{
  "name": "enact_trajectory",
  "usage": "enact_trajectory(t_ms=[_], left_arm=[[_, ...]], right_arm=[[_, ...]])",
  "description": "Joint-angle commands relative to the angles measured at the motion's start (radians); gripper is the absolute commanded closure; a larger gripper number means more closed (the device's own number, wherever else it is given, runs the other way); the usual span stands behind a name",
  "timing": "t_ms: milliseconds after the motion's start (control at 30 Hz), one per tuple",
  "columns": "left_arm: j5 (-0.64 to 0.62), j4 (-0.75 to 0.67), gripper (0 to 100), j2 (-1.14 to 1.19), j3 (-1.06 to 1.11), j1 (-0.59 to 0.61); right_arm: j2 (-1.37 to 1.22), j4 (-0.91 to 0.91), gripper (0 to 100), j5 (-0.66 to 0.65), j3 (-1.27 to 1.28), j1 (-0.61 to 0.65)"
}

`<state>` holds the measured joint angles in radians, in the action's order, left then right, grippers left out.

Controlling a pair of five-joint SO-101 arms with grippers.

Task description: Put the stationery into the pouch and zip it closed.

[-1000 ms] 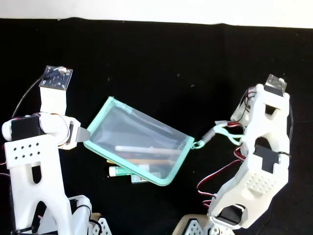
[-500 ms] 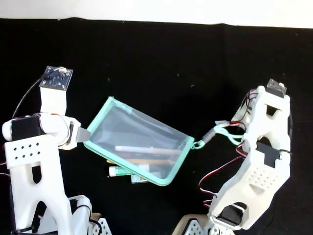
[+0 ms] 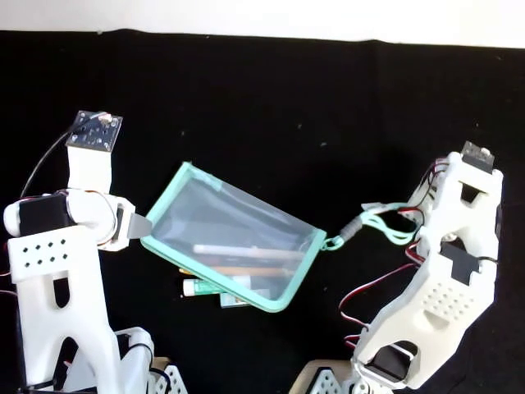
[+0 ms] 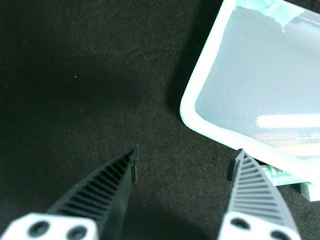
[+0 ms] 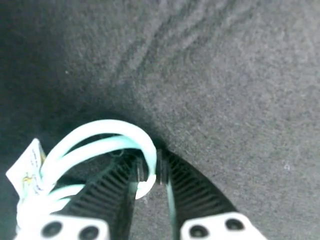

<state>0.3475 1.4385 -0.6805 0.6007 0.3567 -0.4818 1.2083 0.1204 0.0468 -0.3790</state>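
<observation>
Plainly, the translucent mesh pouch with mint-green trim (image 3: 234,246) lies on the black cloth table (image 3: 287,107), with pens (image 3: 246,252) showing through it. The right gripper (image 5: 152,172) pinches the pouch's pale-green cord loop (image 5: 107,123). The left gripper (image 4: 184,162) gapes wide, holding nothing, beside the pouch's corner.

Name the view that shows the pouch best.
The high view: the whole pouch lies in sight, mint rim, mesh face and stationery showing through. The left wrist view catches one rounded corner and some mesh. The right wrist view has its cord loop, pinched in the right pincer.
</observation>
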Motion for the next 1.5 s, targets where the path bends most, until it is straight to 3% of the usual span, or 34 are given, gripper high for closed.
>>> enact_trajectory(t_ms=[0, 233, 467, 767, 1133, 1467], left_arm=[[0.002, 0.003, 70, 0.001, -0.004, 0.007], [0.002, 0.003, 70, -0.002, -0.004, 0.007], [0.002, 0.002, 70, -0.004, -0.005, 0.007], [0.002, 0.002, 70, -0.004, -0.012, 0.007], [0.0, -0.021, 70, -0.005, -0.01, -0.001], [-0.064, -0.029, 70, -0.002, -0.007, -0.13]], right_arm=[[-0.007, 0.007, 99.1, -0.055, -0.007, 0.002], [0.007, 0.073, 99.1, -0.064, -0.073, 0.004], [0.005, 0.302, 99.2, -0.06, -0.412, 0.025], [0.005, 0.555, 99.2, -0.057, -0.865, 0.165], [0.007, 0.556, 99.2, 0.025, -1.23, 0.292], [0.01, 0.556, 99.2, 0.078, -1.552, 0.464]])
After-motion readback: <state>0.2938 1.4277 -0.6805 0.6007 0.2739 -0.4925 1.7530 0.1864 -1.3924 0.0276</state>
